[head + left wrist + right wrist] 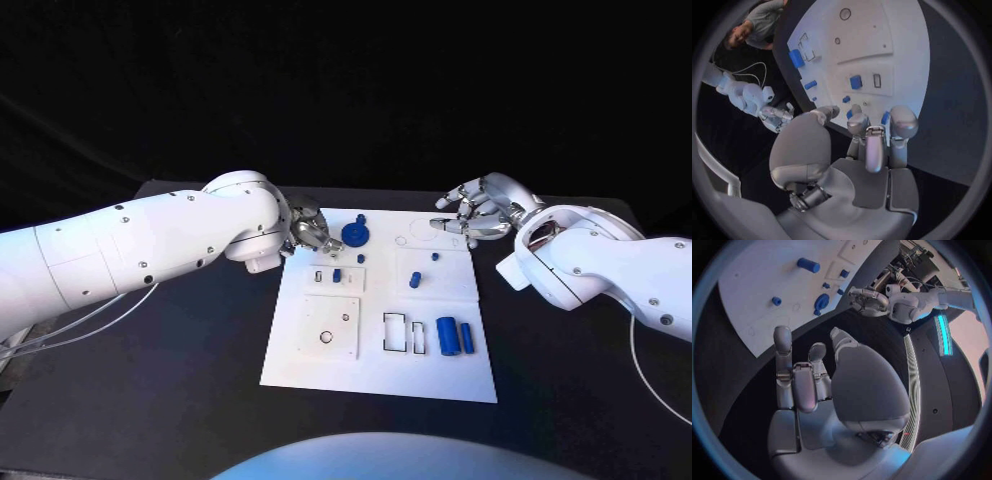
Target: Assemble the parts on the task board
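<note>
Two robot hands, left robot hand [312, 234] and right robot hand [473, 213], empty, flank task board [378, 370].

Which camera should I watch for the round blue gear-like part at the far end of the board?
The head view: the round blue part sits unobstructed on the task board, beside the left hand. The right wrist view shows it small and from the side. In the left wrist view the fingers hide most of it.
</note>
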